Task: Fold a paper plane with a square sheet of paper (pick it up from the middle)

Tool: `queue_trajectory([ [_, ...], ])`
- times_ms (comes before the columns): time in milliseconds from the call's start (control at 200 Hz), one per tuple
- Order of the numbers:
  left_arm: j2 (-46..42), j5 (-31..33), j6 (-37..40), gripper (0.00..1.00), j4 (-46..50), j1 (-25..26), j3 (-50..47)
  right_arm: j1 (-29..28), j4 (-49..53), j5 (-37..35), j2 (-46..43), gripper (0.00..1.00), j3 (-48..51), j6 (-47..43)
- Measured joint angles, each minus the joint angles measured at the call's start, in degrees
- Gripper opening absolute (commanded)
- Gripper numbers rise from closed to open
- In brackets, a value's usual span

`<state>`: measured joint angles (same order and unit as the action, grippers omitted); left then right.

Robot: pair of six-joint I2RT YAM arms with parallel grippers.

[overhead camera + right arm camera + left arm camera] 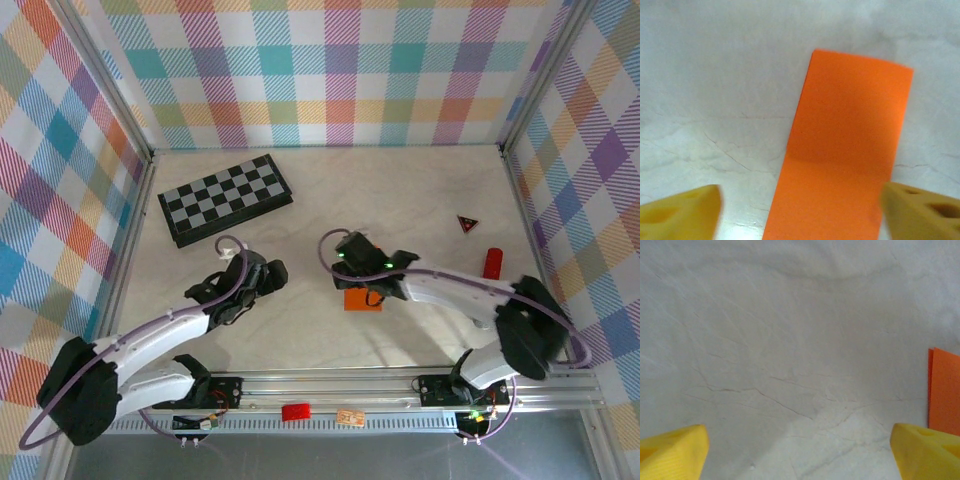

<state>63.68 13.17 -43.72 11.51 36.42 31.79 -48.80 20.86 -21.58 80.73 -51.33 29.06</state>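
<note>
My right claw (pixel 800 205) hangs released above the orange sheet of paper (pixel 850 135). My left claw (pixel 800 445), released too, has it at three o'clock.

Bright orange sheet of paper (pixel 845 150), flat narrow rectangle

You're looking at a robot test cell in a lab, not a home or a shop. Plaid-printed panels (pixel 340 70) on metal posts wall in three sides of a pale, marble-patterned table (pixel 400 190). An aluminium rail (pixel 330 385) along its near edge carries the left arm (pixel 150 345) and the right arm (pixel 470 292). Loose props lie about: a checkerboard (pixel 225 197), a red cylinder (pixel 493 263), a dark red triangle (pixel 467 223).
</note>
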Motion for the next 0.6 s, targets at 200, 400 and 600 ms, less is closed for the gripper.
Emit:
queue_trajectory([
  [200, 12.22, -11.98, 1.68, 0.61, -4.55, -0.17, 5.53, 13.05, -10.43, 10.32, -12.74, 0.99, 13.99, 4.35],
  [400, 22.43, -23.56, 2.12, 0.52, -11.17, 0.50, 10.03, 24.46, -15.26, 27.47, -11.61, 0.71, 19.80, 8.55],
  [600, 26.88, -29.31, 0.85, 0.50, -15.67, 2.14, 11.58, 26.45, -22.25, 40.83, -5.49, 0.34, 19.37, 11.34],
])
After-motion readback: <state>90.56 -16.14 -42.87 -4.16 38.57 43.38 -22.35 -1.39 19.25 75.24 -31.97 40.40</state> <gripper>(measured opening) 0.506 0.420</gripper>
